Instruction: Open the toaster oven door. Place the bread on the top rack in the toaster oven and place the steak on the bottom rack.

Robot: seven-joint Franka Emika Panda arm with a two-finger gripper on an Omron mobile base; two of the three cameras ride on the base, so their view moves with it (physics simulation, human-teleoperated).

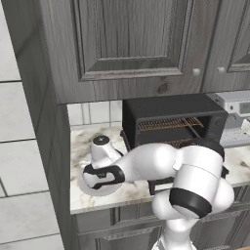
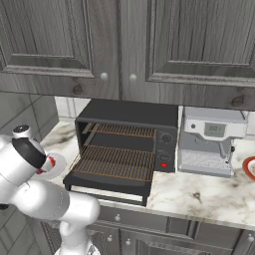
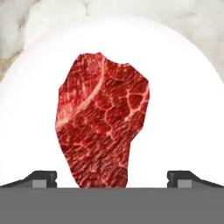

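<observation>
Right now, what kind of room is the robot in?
Most likely a kitchen: a toaster oven and a coffee machine stand on a marble counter, under grey wooden cabinets.

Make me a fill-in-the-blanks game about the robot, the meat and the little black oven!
1. The steak lies on a white ____.
2. The toaster oven door is ____, showing both racks.
3. The gripper hovers over the steak with its jaws ____.
4. Right of the toaster oven stands a silver ____ machine.

Missing words: plate; open; open; coffee
</observation>
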